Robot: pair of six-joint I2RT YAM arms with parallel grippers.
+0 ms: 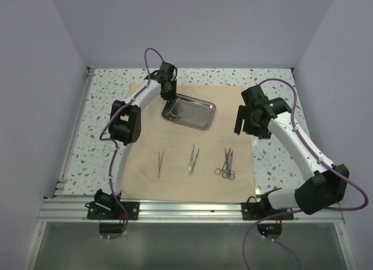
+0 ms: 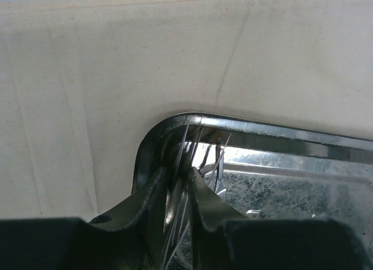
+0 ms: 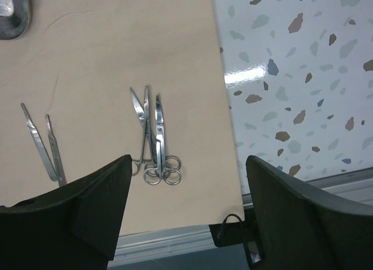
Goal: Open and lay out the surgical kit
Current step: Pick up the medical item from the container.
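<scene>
While the left gripper [image 2: 176, 178] pinched a thin instrument [image 2: 184, 147] in the tray [image 2: 280, 139], the right gripper [image 3: 187, 162] hung spread. Next it likely needed lifting onto the cloth [image 2: 116, 77].

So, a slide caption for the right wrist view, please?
Open right gripper above scissors and scalpel handles on beige cloth.

Top view: bright, even, diffuse overhead light; shadows faint and soft-edged; sharp throughout. Small rectangular shiny steel tray [image 1: 188, 112] mirrors dark and pale patches.

Left wrist view: black left gripper fingers [image 2: 148, 217] close to lens, dark, out of focus. Thin silver instrument [image 2: 176, 200] between them streaky. Beige cloth wrap [image 2: 116, 77] soft, creases readable.

Right wrist view: white speckled tabletop [image 3: 303, 118] carries bright glare patch. Silver ring-handled scissors [image 3: 154, 143] crisp, glinting. Black right gripper fingers [image 3: 96, 211] blurred.
</scene>
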